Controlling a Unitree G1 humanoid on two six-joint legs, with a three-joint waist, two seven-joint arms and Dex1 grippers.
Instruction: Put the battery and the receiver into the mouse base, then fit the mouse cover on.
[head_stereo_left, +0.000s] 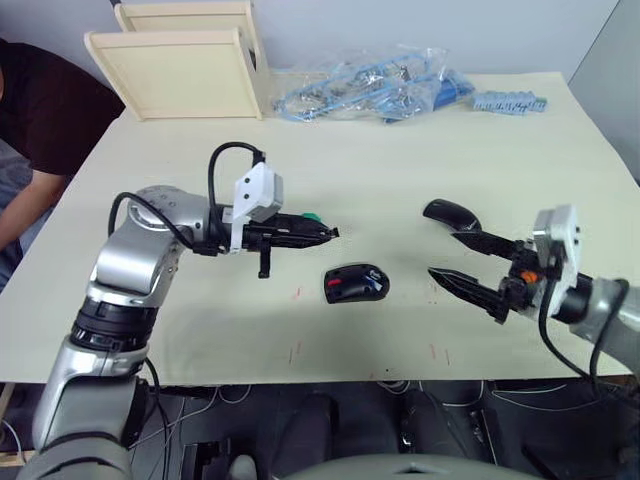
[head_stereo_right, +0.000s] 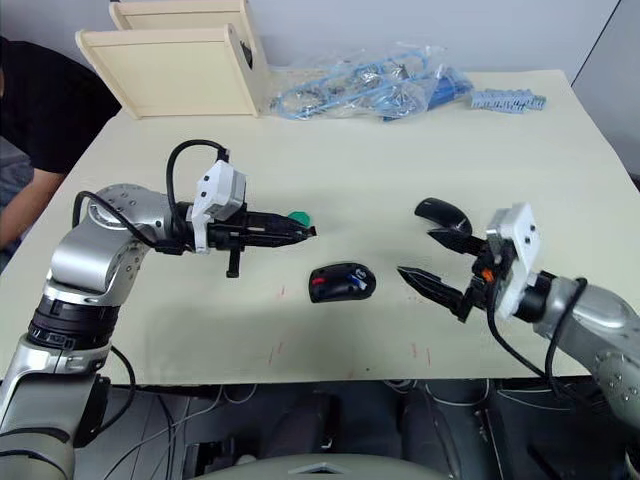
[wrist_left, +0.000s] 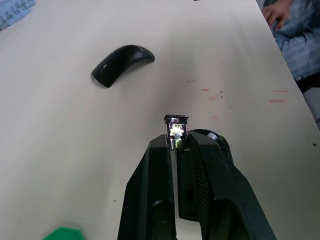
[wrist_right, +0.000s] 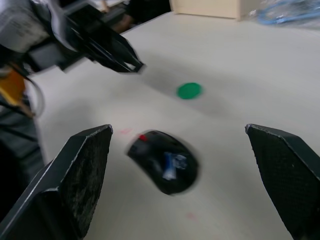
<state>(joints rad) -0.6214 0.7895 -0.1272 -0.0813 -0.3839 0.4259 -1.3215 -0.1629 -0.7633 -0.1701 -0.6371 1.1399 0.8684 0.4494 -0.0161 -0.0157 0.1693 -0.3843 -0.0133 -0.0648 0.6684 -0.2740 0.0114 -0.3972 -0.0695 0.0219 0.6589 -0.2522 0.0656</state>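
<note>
The left gripper (head_stereo_left: 325, 233) is clenched on the receiver (wrist_left: 177, 131), a tiny metal-tipped nub pinched at the fingertips so its free end can go into the mouse base (head_stereo_left: 355, 283). It hangs just left of and above that base, with a flat green disc (head_stereo_right: 297, 217) behind it. The base, a black oval body, lies open side up, showing a red patch and the blue battery (head_stereo_left: 375, 286) already seated. Right of the base, the right gripper (head_stereo_right: 432, 258) hangs spread wide and empty. The mouse cover (head_stereo_left: 451, 214), a smooth glossy shell, lies just beyond it.
</note>
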